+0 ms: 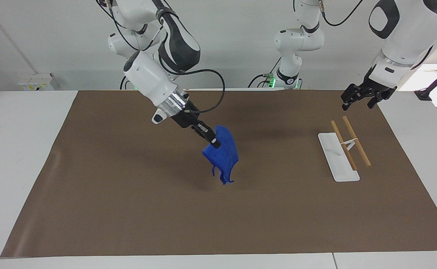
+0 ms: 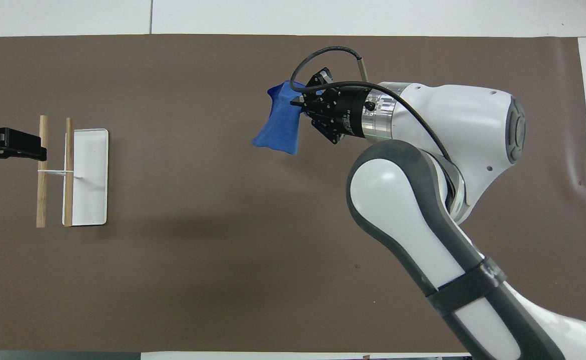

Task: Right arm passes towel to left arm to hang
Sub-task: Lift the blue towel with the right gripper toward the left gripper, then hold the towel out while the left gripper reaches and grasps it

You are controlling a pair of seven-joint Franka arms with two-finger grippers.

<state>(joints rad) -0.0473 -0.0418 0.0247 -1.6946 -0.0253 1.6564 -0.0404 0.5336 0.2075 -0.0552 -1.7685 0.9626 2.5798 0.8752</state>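
Right arm: white jointed arm (image 1: 149, 80) w/ silver wrist ring, reaches out from its end toward mid-bench, tilted down.
Right gripper: black two-finger gripper (image 1: 214, 143) (image 2: 298, 102), up in the air over the middle of the brown mat; fingers clamped on the top edge of the cloth.
Towel: bright royal-blue soft towel (image 1: 224, 155) (image 2: 281, 125), pinched at its upper part by the right gripper, rest hangs down loose in folds; can't tell if the lowest tip touches the mat. In overhead view it sits over the mat approx. mid-way btw. the two ends of the bench.
Left arm: white jointed arm (image 1: 405, 41) at its own end of the bench, waiting.
Left gripper: black two-finger gripper (image 1: 357, 98) (image 2: 10, 149), raised over the mat edge just beside the wooden rods; fingers spread apart, nothing btw. them. Well apart from the towel.
Rack: flat white rectangular base plate (image 1: 334, 158) (image 2: 92, 175) lying on the mat toward the left arm's end, w/ two light wooden rods (image 1: 354, 144) (image 2: 42, 170) set parallel alongside it, joined by a thin white wire piece. Nothing on the rods.
Bench: white bench top (image 1: 24, 123) covered by a large brown mat (image 1: 218, 216) (image 2: 222, 250).
Third arm: another white arm base (image 1: 293, 45) stands at the robots' edge of the bench, btw. the other two.
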